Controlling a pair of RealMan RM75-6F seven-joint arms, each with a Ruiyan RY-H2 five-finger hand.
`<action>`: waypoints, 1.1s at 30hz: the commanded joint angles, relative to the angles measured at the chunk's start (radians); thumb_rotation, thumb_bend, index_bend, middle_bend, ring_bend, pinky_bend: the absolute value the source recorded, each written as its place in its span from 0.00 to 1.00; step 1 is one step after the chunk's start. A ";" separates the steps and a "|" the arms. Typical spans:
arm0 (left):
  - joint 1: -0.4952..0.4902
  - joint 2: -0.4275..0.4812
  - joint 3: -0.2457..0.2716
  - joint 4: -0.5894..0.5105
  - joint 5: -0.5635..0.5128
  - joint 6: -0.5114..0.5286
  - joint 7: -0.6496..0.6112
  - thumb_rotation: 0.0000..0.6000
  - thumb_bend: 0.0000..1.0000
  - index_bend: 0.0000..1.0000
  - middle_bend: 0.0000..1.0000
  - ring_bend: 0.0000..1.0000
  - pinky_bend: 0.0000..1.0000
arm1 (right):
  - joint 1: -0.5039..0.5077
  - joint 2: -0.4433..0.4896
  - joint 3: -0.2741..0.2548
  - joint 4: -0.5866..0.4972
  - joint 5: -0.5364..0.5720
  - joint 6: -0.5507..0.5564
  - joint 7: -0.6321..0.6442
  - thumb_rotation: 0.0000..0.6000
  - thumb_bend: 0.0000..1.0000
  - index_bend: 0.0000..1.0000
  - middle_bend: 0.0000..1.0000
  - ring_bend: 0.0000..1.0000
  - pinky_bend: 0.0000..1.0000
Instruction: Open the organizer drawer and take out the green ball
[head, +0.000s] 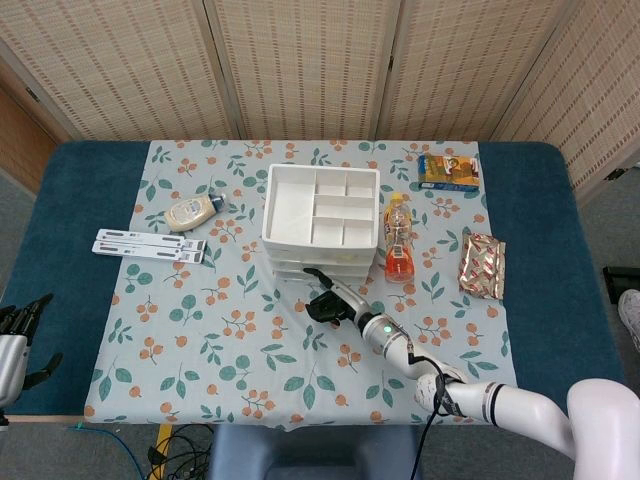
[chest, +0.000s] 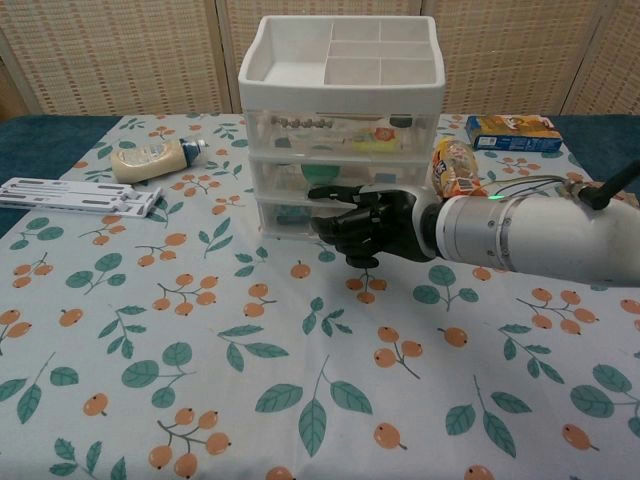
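Observation:
The white organizer (chest: 340, 92) stands mid-table with three clear-fronted drawers, all closed; the head view shows its compartmented top (head: 272, 210). A green ball (chest: 322, 172) shows through the front of the middle drawer (chest: 285, 172). My black right hand (chest: 365, 222) is right against the fronts of the middle and bottom drawers, one finger stretched left along the middle drawer's lower edge and the others loosely curled, holding nothing. It hides part of the bottom drawer. The head view shows the right hand (head: 328, 303) just in front of the organizer. My left hand (head: 15, 335) hangs off the table's near-left edge, fingers apart.
A mayonnaise bottle (chest: 152, 157) and white flat strips (chest: 75, 196) lie to the left. An orange bottle (chest: 455, 168) lies beside the organizer's right side, a blue-yellow box (chest: 512, 131) behind it, and a snack packet (head: 483, 265) further right. A floral cloth (chest: 200, 350) covers the table.

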 joint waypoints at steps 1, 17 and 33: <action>0.000 0.000 0.000 0.000 0.000 0.000 0.000 1.00 0.23 0.11 0.21 0.24 0.15 | -0.001 -0.003 0.000 0.005 -0.001 0.002 -0.002 1.00 0.55 0.01 0.84 0.90 0.86; -0.001 0.002 -0.003 -0.012 -0.009 -0.005 0.020 1.00 0.23 0.11 0.21 0.24 0.15 | -0.007 -0.023 0.014 0.041 -0.034 -0.006 0.007 1.00 0.58 0.17 0.84 0.90 0.86; -0.002 0.001 0.000 -0.025 -0.008 -0.007 0.033 1.00 0.23 0.11 0.21 0.24 0.15 | -0.076 0.029 -0.033 -0.080 -0.117 0.000 0.036 1.00 0.58 0.18 0.84 0.90 0.86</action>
